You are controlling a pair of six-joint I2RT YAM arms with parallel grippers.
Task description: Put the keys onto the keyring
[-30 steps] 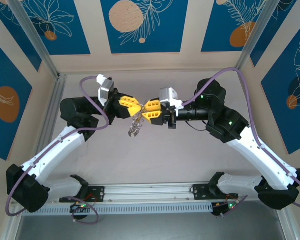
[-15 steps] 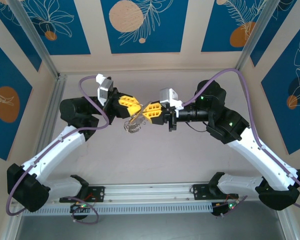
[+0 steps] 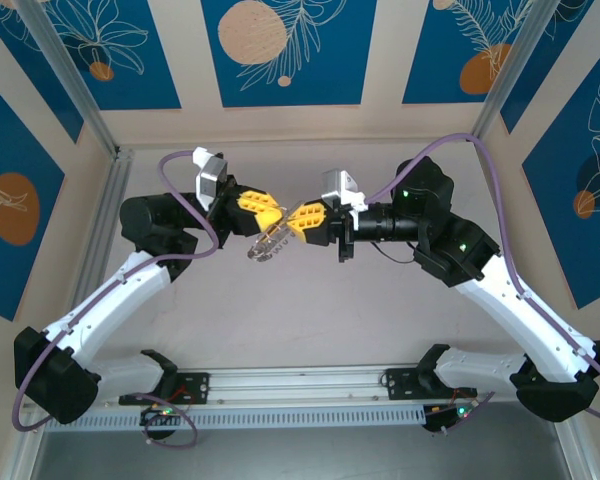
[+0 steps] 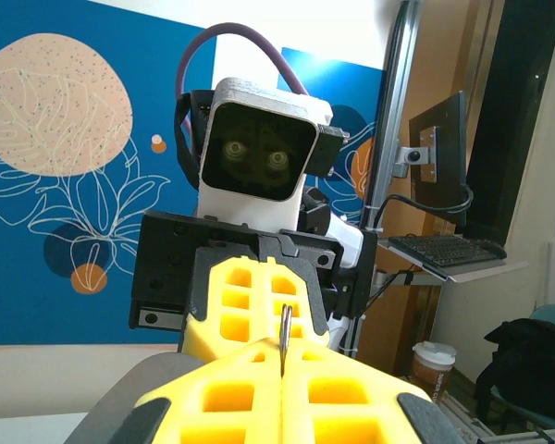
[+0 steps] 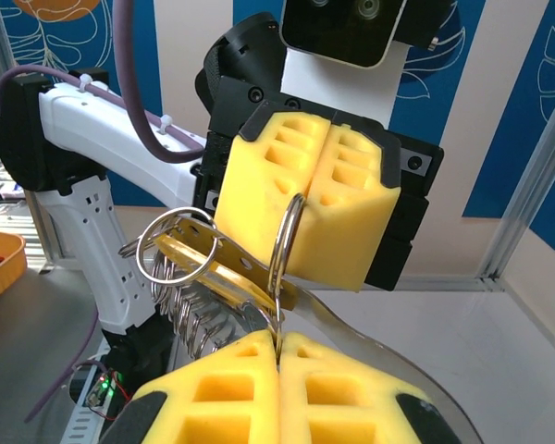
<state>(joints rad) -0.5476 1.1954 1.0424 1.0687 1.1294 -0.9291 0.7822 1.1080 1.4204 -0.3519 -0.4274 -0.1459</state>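
My two grippers meet tip to tip above the table's middle. In the right wrist view my right gripper (image 5: 278, 347) is shut on the keyring (image 5: 285, 250), a thin grey hoop that rises to the left gripper's yellow fingers (image 5: 305, 199). In the left wrist view my left gripper (image 4: 282, 365) is shut on the same hoop, seen edge-on (image 4: 284, 328). A flat see-through plate with a fringe of small metal rings hangs from the hoop. From above, the left gripper (image 3: 276, 223), the right gripper (image 3: 289, 227) and the hanging plate (image 3: 264, 246) show together.
The pale table (image 3: 310, 320) lies well below the held plate. An aluminium rail (image 3: 300, 385) with both arm bases runs along the near edge. Blue patterned walls (image 3: 280, 50) enclose the back and sides.
The hanging plate has swung up and a little left under the fingertips. Both grippers have stayed tip to tip, the right one shifting slightly.
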